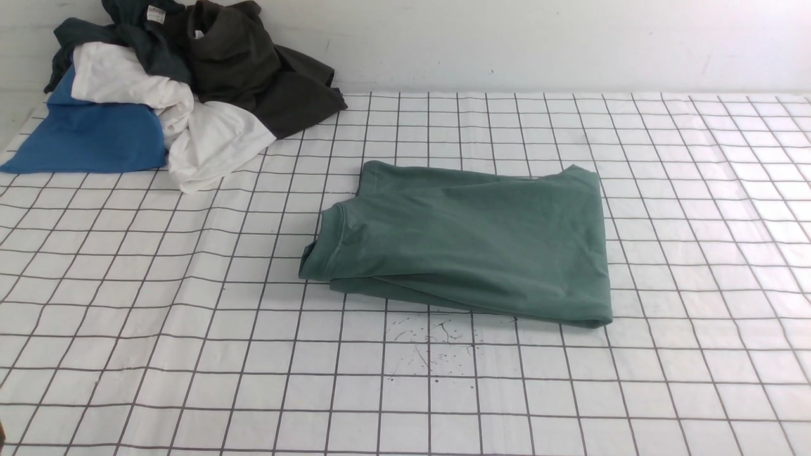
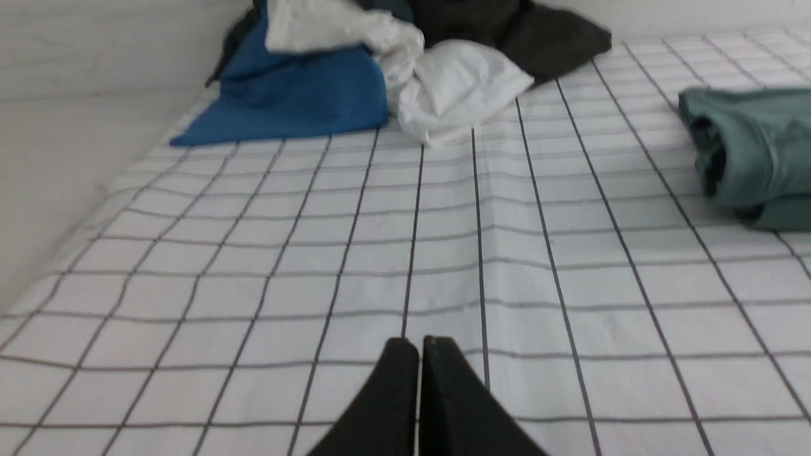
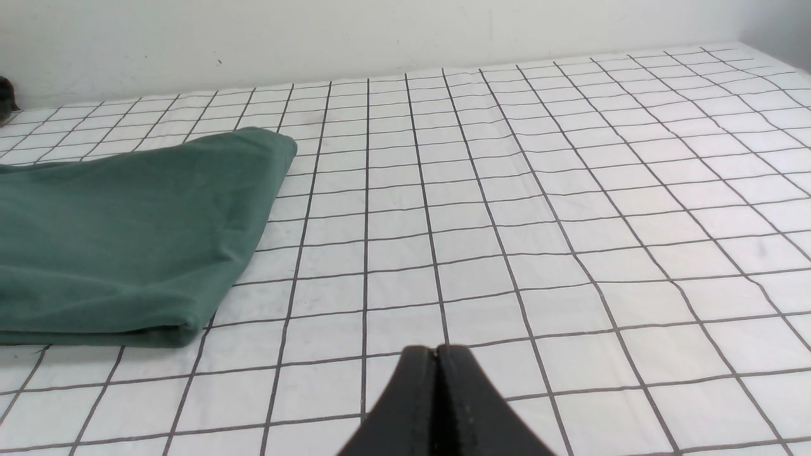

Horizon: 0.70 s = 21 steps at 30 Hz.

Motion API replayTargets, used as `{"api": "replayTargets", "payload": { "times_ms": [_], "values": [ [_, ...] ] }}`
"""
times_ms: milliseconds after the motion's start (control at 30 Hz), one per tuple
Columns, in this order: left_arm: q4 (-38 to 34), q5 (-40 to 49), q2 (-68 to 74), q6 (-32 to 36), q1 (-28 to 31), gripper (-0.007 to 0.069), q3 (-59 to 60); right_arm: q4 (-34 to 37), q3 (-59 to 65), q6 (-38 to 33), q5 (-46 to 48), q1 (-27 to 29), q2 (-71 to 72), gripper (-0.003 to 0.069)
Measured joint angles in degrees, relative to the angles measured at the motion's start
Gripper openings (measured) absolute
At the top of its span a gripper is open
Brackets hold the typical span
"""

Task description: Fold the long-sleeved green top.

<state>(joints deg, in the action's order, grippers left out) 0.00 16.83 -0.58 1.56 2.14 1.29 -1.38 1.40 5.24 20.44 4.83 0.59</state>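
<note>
A white tablecloth with a dark grid (image 1: 570,392) covers the table. At its far left corner sits a heap: blue cloth (image 1: 89,142), crumpled white fabric (image 1: 209,142), dark olive-brown garment (image 1: 253,69) and dark teal one (image 1: 142,31) (tag showing).

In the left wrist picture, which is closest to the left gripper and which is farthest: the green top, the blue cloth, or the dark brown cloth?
From the left gripper:
1. Green top, folded, off to one side, nearest.
2. Blue cloth, at the front of the pile.
3. Dark brown cloth, at the back of the pile by the wall, farthest.
</note>
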Motion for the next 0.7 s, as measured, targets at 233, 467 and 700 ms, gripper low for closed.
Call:
{"api": "replayTargets", "payload": {
  "times_ms": [233, 467, 700],
  "values": [
    [-0.37, 3.13, 0.00, 0.94, 0.00, -0.0007, 0.24, 0.08, 0.00, 0.00, 0.04, 0.00, 0.00, -0.0015],
    [-0.57, 3.20, 0.00, 0.40, 0.00, -0.0007, 0.24, 0.08, 0.00, 0.00, 0.04, 0.00, 0.00, -0.0015],
    [-0.63, 3.20, 0.00, 0.28, 0.00, -0.0007, 0.24, 0.08, 0.00, 0.00, 0.04, 0.00, 0.00, -0.0015]
  ]
}}
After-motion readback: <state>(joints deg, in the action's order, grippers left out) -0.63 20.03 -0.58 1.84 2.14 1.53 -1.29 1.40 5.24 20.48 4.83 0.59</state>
